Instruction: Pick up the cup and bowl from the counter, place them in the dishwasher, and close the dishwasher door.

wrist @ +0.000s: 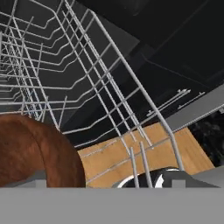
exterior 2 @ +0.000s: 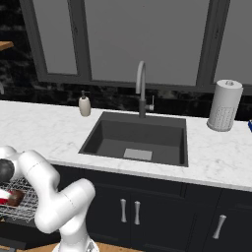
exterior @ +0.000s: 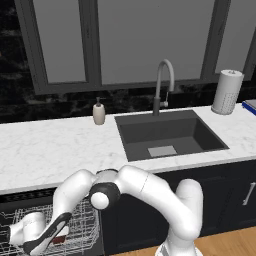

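My gripper is down inside the dishwasher's white wire rack, below the dark control strip. In the hand view the brown bowl lies in the rack against the left side of my gripper, whose jaws stand wide apart with nothing between them. From the right, the bowl sits in the rack beside the red cup. The cup shows as a red patch by my hand. I cannot make out the dishwasher door. The white marble counter lies above.
The dark sink with its faucet is set in the counter to the right. A beige soap dispenser and a paper towel roll stand at the back. Dark cabinet doors run under the counter. Wood floor shows through the wires.
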Available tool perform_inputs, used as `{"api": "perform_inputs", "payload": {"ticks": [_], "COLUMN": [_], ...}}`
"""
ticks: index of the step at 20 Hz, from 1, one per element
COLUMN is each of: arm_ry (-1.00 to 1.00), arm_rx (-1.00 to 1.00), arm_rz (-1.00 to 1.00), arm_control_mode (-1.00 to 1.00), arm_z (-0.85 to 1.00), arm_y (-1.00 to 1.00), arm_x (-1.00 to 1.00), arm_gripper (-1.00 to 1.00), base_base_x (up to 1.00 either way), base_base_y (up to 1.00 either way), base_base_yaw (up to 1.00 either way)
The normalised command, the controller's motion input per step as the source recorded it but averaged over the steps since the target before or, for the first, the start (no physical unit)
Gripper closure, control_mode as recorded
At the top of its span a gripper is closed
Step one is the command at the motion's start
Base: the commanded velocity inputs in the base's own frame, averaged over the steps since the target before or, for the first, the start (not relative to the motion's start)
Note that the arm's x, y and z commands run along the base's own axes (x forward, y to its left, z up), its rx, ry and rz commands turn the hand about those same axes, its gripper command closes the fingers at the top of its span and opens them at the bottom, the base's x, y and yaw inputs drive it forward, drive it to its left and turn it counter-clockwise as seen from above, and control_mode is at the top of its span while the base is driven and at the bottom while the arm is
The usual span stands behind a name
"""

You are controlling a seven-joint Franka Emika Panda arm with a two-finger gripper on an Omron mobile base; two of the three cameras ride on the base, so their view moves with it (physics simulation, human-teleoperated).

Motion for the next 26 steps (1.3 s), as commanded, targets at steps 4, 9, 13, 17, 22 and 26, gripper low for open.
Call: {"api": "perform_inputs", "payload": {"ticks": [4, 9, 13, 17, 22, 26], "arm_ry": [-0.01, 0.0, 0.0, -0.05, -0.22, -0.05], "arm_rx": [0.0, 0.01, 0.0, 0.09, 0.32, 0.48], "arm_rz": [0.0, 0.0, 0.0, 0.12, 0.2, 0.12], "arm_control_mode": [-1.0, -1.0, -1.0, -1.0, -1.0, -1.0], "arm_z": [0.83, 0.37, -0.59, -0.76, -0.3, 0.13], "arm_y": [-0.01, -0.36, -0.61, -0.31, -0.31, -0.21], "arm_x": [-0.19, -0.11, 0.2, 0.15, 0.06, 0.0], "arm_gripper": [-1.0, -1.0, -1.0, -1.0, -1.0, -1.0], "base_base_x": [0.0, 0.0, 0.0, 0.0, 0.0, 0.0], "base_base_y": [0.0, 0.0, 0.0, 0.0, 0.0, 0.0], "base_base_yaw": [0.0, 0.0, 0.0, 0.0, 0.0, 0.0]}}
